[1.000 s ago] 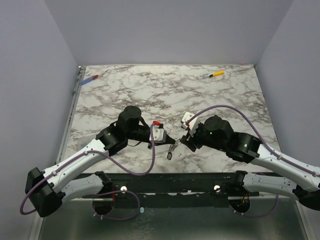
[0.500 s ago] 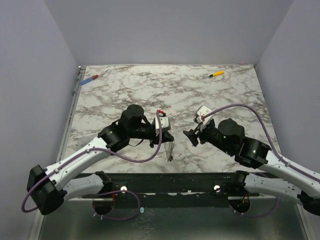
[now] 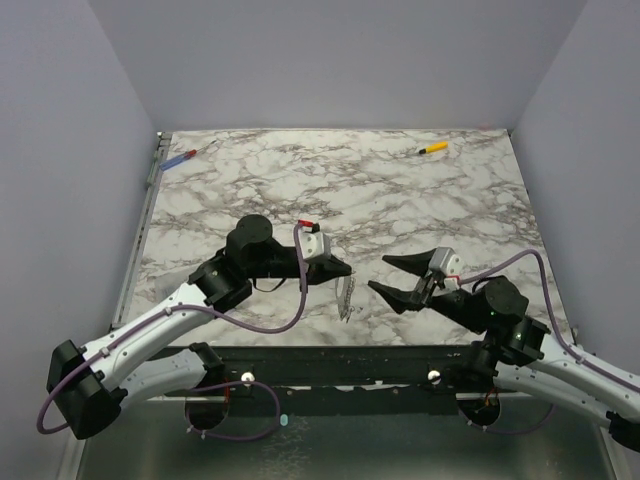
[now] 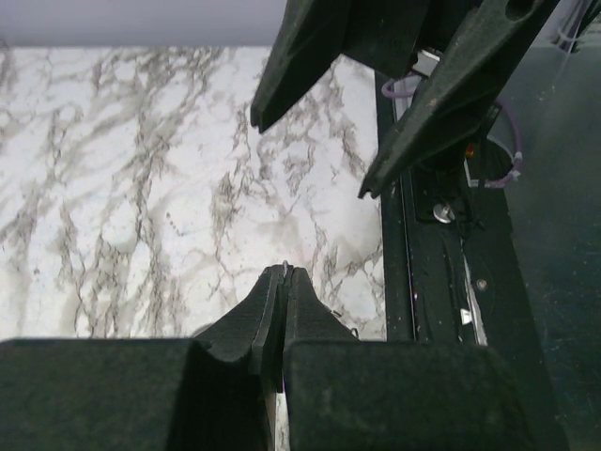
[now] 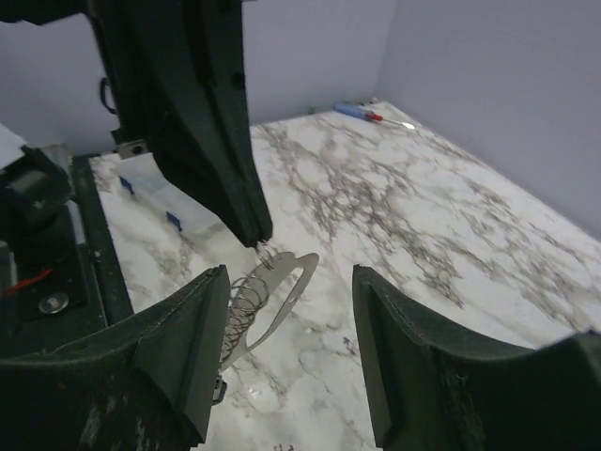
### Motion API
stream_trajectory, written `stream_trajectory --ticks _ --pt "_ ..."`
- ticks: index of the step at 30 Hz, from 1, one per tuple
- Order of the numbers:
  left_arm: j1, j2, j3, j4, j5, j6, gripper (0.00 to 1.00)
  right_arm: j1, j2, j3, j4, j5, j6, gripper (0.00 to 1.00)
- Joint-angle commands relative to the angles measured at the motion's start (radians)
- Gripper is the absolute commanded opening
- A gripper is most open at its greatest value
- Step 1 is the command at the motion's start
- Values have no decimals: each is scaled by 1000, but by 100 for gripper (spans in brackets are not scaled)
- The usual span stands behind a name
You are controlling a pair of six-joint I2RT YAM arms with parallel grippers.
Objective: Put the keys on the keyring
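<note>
My left gripper [image 3: 347, 270] is shut, and its tips pinch a thin wire loop, the keyring [image 5: 262, 248]. From that loop the keys [image 3: 345, 296] hang as a pale flat silver cluster with coiled wire rings well above the marble table [image 3: 300, 190]. In the right wrist view the keys [image 5: 280, 284] dangle under the left fingers [image 5: 225, 160], between my own fingers and closer to the left one. My right gripper [image 3: 380, 274] stands open just right of the keys, touching nothing. The left wrist view shows only a metal glint at my left gripper [image 4: 285, 273].
A yellow-handled tool [image 3: 432, 148] lies at the far right of the table, and a blue-and-red tool [image 3: 180, 158] lies at the far left corner. The black front rail [image 3: 330, 352] runs along the near edge of the table. Grey walls enclose the table on three sides.
My right gripper has risen a little and turned. My left gripper has shifted slightly up, still holding them.
</note>
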Motion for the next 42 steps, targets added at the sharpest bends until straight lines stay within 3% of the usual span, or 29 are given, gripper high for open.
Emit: stream_trajectory --ticks 1,15,35,42 --pt "-1 -58 -29 163 97 -18 0 -4 22 -5 112 -249 -18 61" --pt "1 -114 -69 309 272 -53 0 -4 113 20 188 -355 -52 50" --pt "1 -126 -82 366 294 -84 0 -3 144 25 254 -368 -56 25" --pt "1 -129 -86 376 287 -91 0 -4 141 32 261 -368 -45 24"
